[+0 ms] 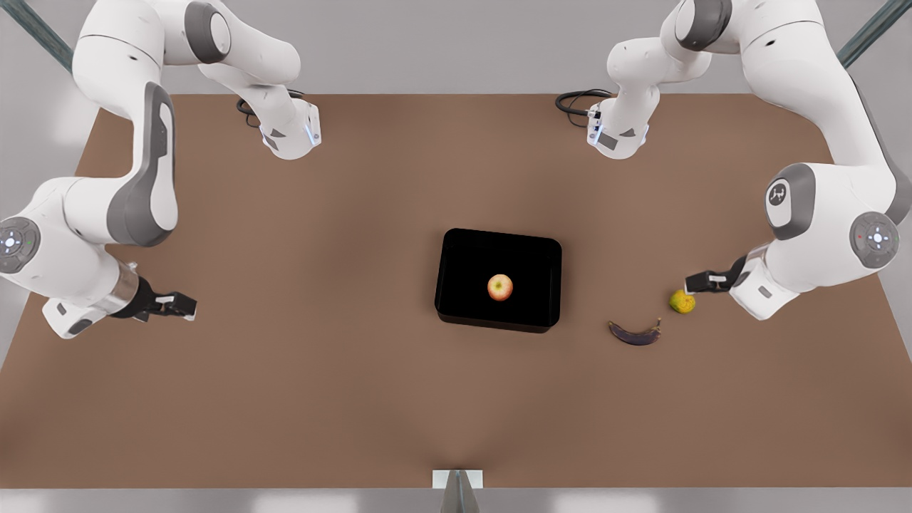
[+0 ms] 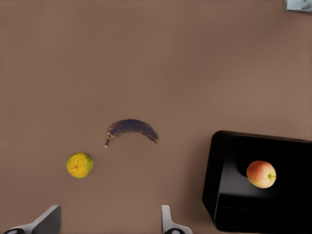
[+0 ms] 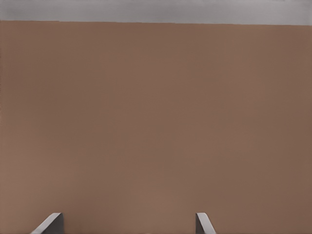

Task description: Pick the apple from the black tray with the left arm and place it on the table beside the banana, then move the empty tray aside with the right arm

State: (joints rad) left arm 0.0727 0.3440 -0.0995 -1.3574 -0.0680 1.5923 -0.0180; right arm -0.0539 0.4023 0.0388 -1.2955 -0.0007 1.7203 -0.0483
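The apple [image 1: 500,287], red-orange with a pale yellow blush, lies near the middle of the black tray [image 1: 463,249], which sits in the centre of the table [image 1: 320,370]. The dark banana [image 1: 634,333] lies on the table towards the front view's right of the tray. My left gripper [image 1: 695,283] hovers at the front view's right, close by a yellow-green fruit. In the left wrist view it [image 2: 108,224] stands open, with the banana [image 2: 131,128], the tray [image 2: 219,185] and the apple [image 2: 261,174] beyond it. My right gripper [image 1: 187,306] waits open at the front view's left, over bare table [image 3: 156,122].
A lumpy yellow-green fruit [image 1: 682,301] rests just under the left gripper, between it and the banana; it also appears in the left wrist view [image 2: 79,165]. A small grey-white mount [image 1: 457,481] stands at the table's near edge. Both arm bases stand along the far edge.
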